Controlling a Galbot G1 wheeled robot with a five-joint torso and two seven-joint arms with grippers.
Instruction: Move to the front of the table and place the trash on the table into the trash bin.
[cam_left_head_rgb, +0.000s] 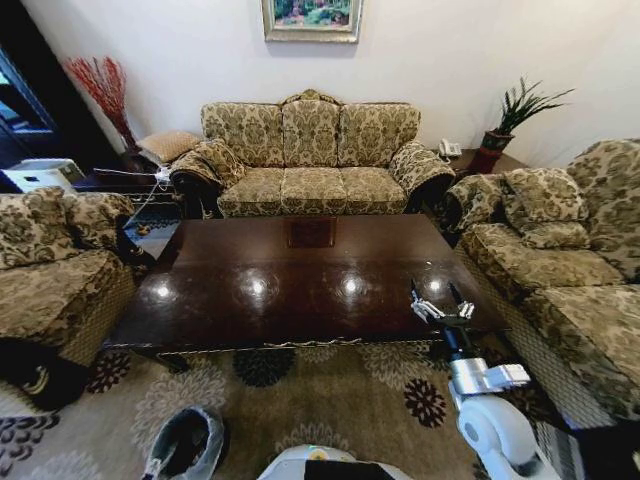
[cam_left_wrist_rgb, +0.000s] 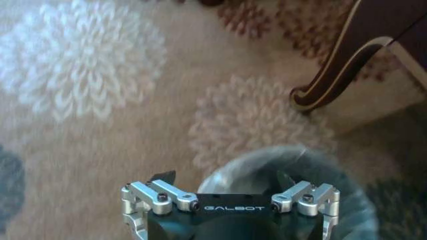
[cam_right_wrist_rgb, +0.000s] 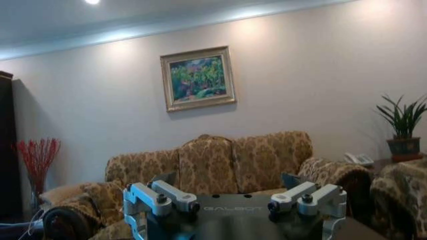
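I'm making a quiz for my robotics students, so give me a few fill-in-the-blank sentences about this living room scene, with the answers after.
1. The right end effector hovers over the near right part of the dark wooden ____.
2. The trash bin stands on the ____, in front of the table.
3. The left end effector hangs above the ____.
4. On the wall above the sofa hangs a framed ____.

Missing words: table; carpet; trash bin; painting

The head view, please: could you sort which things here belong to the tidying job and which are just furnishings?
Job: table; trash bin, on the carpet; right gripper, fingers open over the table's near corner.
Lying about: sofa; potted plant; telephone; painting.
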